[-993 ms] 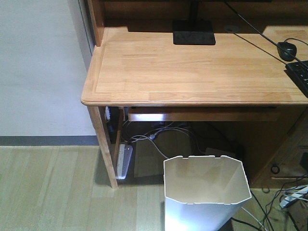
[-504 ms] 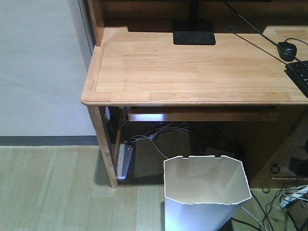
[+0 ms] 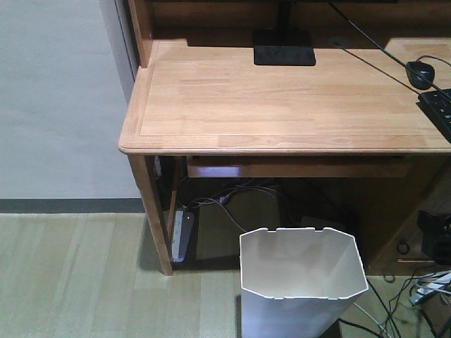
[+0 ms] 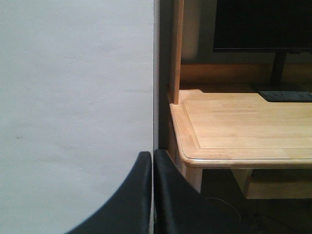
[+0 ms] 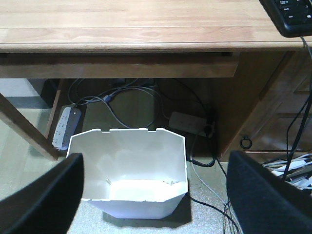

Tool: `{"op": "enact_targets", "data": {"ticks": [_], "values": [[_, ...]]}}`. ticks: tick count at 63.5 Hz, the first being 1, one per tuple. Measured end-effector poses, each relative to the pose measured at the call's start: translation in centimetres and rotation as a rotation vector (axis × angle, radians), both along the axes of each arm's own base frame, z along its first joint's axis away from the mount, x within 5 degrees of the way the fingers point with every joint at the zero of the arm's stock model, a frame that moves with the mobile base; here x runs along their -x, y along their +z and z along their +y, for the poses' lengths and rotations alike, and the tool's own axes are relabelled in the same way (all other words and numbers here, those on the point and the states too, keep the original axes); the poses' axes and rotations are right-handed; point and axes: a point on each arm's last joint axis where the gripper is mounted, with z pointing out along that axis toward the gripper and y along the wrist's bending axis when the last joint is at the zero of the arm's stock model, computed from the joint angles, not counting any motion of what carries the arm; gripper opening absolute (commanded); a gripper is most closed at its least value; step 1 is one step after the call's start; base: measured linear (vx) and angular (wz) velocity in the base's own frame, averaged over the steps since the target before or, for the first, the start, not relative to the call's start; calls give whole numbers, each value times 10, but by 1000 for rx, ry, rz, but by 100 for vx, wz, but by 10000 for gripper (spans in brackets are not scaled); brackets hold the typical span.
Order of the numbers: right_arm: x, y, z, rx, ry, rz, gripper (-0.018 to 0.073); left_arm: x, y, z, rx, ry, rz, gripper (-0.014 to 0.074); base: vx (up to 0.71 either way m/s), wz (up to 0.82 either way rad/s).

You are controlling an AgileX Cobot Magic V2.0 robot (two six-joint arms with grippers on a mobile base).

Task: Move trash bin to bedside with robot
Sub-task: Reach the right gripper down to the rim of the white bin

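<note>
A black robot arm (image 3: 435,238) has edged further in at the right border, mostly cut off. The white trash bin (image 3: 303,282) stands before the desk (image 3: 282,98), its base unseen. The right gripper (image 5: 155,156) gapes wide and empty over it. The left gripper (image 4: 152,163) is pressed closed on nothing.

The left gripper (image 4: 152,155) is closed, its two black fingers (image 4: 131,200) pressed together and pointing up from the near edge. The right gripper (image 5: 156,161) is spread wide, one finger at each near corner. A black part of the right arm (image 3: 437,236) shows at far right.
</note>
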Motion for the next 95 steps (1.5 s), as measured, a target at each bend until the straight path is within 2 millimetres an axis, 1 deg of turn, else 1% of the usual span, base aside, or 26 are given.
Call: {"op": "enact_targets", "data": {"ticks": [8, 14, 23, 28, 34, 44, 51, 52, 60, 65, 66, 68, 74, 85, 86, 88, 95], "values": [[-6, 2, 0, -4, -2, 35, 590, 0, 0, 0, 0, 0, 0, -6, 0, 0], [-20, 6, 0, -7, -2, 100, 590, 0, 0, 0, 0, 0, 0, -6, 0, 0], [-54, 8, -1, -8, -2, 202, 590, 0, 0, 0, 0, 0, 0, -6, 0, 0], [-72, 3, -1, -8, -1, 258, 590, 0, 0, 0, 0, 0, 0, -6, 0, 0], [-93, -9, -2, -2, 7, 322, 590, 0, 0, 0, 0, 0, 0, -6, 0, 0], [-126, -39, -4, 18, 28, 402, 590, 0, 0, 0, 0, 0, 0, -6, 0, 0], [-144, -68, -13, 5, 2, 481, 590, 0, 0, 0, 0, 0, 0, -6, 0, 0], [-147, -75, -14, 2, 0, 503, 590, 0, 0, 0, 0, 0, 0, -6, 0, 0], [-165, -109, -23, 0, 21, 595, 590, 0, 0, 0, 0, 0, 0, -6, 0, 0], [-174, -128, -25, 9, 52, 637, 590, 0, 0, 0, 0, 0, 0, -6, 0, 0], [-176, -134, -25, 9, 58, 654, 590, 0, 0, 0, 0, 0, 0, -6, 0, -1], [-179, -140, -25, 14, 67, 660, 590, 0, 0, 0, 0, 0, 0, -6, 0, -1], [-191, -168, -27, 26, 92, 697, 590, 0, 0, 0, 0, 0, 0, -6, 0, -1], [-206, -214, -29, 29, 100, 745, 590, 0, 0, 0, 0, 0, 0, -6, 0, 0], [-206, -220, -29, 28, 100, 757, 590, 0, 0, 0, 0, 0, 0, -6, 0, 0], [-209, -225, -29, 28, 100, 760, 590, 0, 0, 0, 0, 0, 0, -6, 0, 0], [-216, -253, -30, 28, 108, 792, 590, 0, 0, 0, 0, 0, 0, -6, 0, 0]]}}
